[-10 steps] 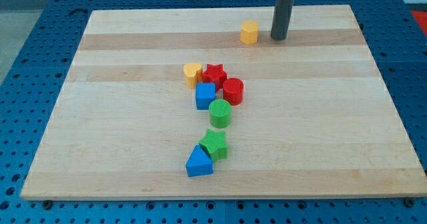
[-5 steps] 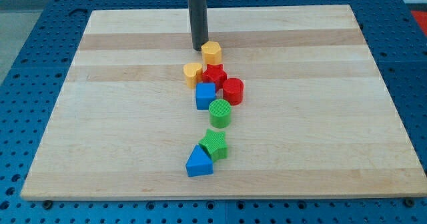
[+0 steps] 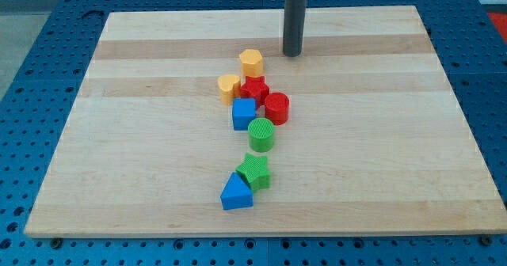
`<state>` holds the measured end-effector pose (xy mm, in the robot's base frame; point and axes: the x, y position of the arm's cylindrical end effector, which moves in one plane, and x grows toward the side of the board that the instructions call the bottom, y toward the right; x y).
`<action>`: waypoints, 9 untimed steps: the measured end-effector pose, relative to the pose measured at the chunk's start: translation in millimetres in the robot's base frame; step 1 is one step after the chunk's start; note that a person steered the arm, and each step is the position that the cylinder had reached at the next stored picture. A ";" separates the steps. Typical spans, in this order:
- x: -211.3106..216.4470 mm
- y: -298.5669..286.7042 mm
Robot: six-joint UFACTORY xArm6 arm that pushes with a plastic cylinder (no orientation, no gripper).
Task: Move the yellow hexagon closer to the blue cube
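Observation:
The yellow hexagon (image 3: pixel 251 62) sits on the wooden board (image 3: pixel 142 139), just above the red star (image 3: pixel 255 88) and up-right of the yellow heart-shaped block (image 3: pixel 229 86). The blue cube (image 3: pixel 244 113) lies below the red star, in a tight cluster with the red cylinder (image 3: pixel 276 108) and green cylinder (image 3: pixel 261 134). My tip (image 3: pixel 292 55) stands on the board to the right of the hexagon, a little higher in the view, with a clear gap between them.
A green star (image 3: pixel 255 171) and a blue triangular block (image 3: pixel 236 192) touch each other lower on the board. Blue perforated table (image 3: pixel 32 76) surrounds the board on all sides.
The hexagon went from the view's upper middle down-left to the cluster's top. My tip swung from its right to its upper left, then back to the right, away from it.

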<state>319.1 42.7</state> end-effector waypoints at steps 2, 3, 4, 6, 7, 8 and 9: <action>21.5 -108.8; 32.9 -165.9; 51.2 -187.0; 74.6 -187.9; 64.2 -233.0; 79.6 -264.0; 98.5 -259.7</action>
<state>417.6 -217.0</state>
